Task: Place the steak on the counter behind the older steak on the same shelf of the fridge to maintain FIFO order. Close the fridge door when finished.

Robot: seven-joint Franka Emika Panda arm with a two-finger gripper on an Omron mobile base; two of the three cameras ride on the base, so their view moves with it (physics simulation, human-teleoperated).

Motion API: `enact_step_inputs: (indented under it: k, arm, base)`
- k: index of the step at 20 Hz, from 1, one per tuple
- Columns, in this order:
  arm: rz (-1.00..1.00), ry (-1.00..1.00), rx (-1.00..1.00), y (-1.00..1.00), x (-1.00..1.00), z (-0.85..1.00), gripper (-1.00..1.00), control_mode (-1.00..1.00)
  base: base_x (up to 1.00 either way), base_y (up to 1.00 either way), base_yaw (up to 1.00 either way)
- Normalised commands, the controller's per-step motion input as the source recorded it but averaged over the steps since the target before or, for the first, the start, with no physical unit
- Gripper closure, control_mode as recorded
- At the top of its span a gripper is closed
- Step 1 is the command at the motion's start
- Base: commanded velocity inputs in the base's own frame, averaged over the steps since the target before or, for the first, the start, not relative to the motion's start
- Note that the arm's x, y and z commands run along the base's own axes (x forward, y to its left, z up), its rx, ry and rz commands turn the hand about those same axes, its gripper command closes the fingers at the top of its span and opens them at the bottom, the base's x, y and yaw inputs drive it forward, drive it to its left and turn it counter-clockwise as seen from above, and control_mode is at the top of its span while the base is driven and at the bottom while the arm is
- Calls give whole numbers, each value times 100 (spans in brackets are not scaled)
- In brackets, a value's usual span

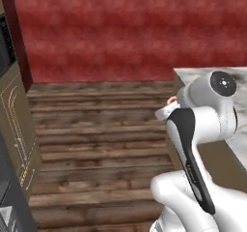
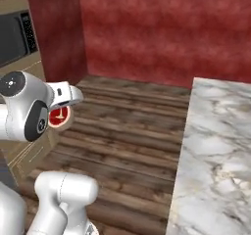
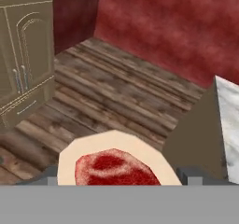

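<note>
The steak (image 3: 114, 168) sits closest to the hand camera — a thick raw cut, its top mottled red with pale marbling, ringed by smooth cream-tan fat in a rounded, slightly faceted outline. It lies between the two grey fingertips (image 3: 50, 175) of the gripper (image 3: 120, 177), one at each side of it, so the jaws stand wide and clamped on the steak, which hangs in the air above the floor (image 3: 116, 97) and not on any surface. In the right base view the same steak (image 2: 60, 117) shows as a small red-and-cream disc just under the white hand, with the gripper (image 2: 62, 112) tucked against the bulky white arm and its round dark-capped joint. From the left base view only a sliver of the meat (image 1: 171, 100) peeks past the arm's glossy shell. The floor is made of worn brown planks with dark seams, running to a wall (image 2: 162, 28) of rough, blotchy red. The counter (image 2: 215, 160) rises at the right of the base views, a white-grey marble slab with dark veins over a flat tan side panel. On the other side stand tan wooden cabinets (image 3: 25, 50) with arched pale inlay lines and thin metal handles, and above them a dark-fronted built-in appliance (image 2: 14, 35) set in the same wood.
</note>
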Motion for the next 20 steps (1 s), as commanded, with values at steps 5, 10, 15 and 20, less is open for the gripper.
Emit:
enact_step_inputs:
  k: [5, 10, 15, 20]
  arm:
    - [0, 0, 0, 0, 0, 0, 100, 100]
    - [0, 0, 0, 0, 0, 0, 100, 100]
    - [0, 0, 0, 0, 0, 0, 100, 100]
    - [0, 0, 0, 0, 0, 0, 100, 100]
  base:
    - [23, 37, 77]
    - [35, 15, 65]
    - [74, -2, 26]
    - [39, -1, 57]
